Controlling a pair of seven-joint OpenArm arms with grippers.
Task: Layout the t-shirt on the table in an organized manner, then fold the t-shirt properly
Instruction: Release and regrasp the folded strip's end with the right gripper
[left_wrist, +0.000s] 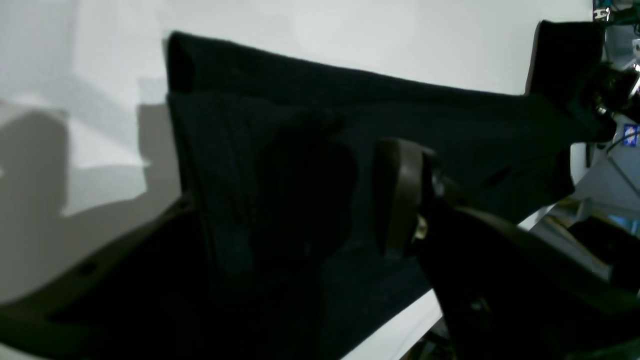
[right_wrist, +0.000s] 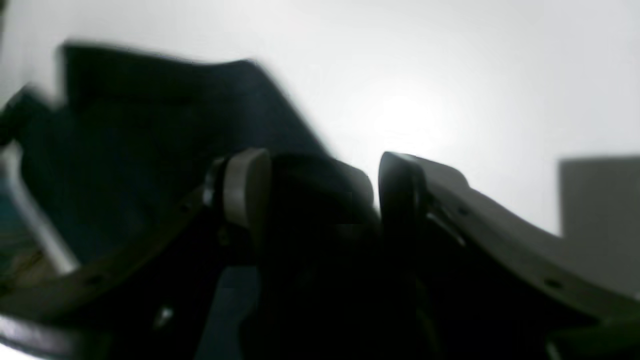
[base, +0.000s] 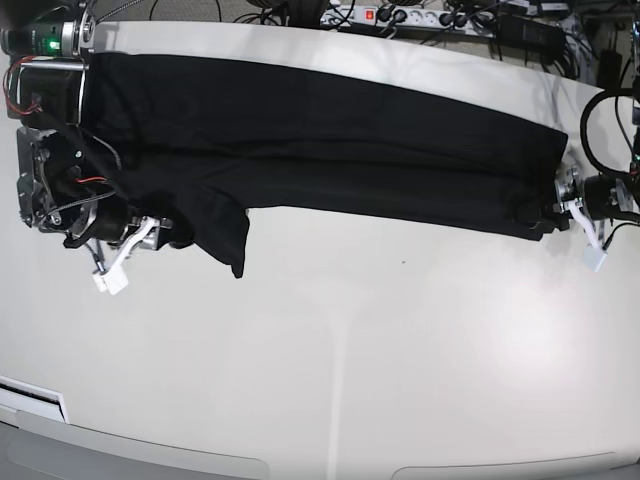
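The black t-shirt (base: 330, 140) lies stretched in a long band across the far half of the off-white table (base: 400, 350). One sleeve flap (base: 225, 240) points toward the front. My left gripper (base: 572, 238) sits at the shirt's right end. In its wrist view the left gripper (left_wrist: 290, 200) is partly open, with the t-shirt (left_wrist: 350, 100) lying under and between them. My right gripper (base: 140, 252) is at the shirt's left end, beside the sleeve. Up close the right gripper (right_wrist: 320, 195) is open, dark cloth of the t-shirt (right_wrist: 150, 125) bunched between its pads.
A power strip (base: 400, 18) and a tangle of cables run along the table's back edge. The right arm's body (base: 50, 150) overlaps the shirt's left end. The table's curved front edge (base: 150, 452) is at the bottom.
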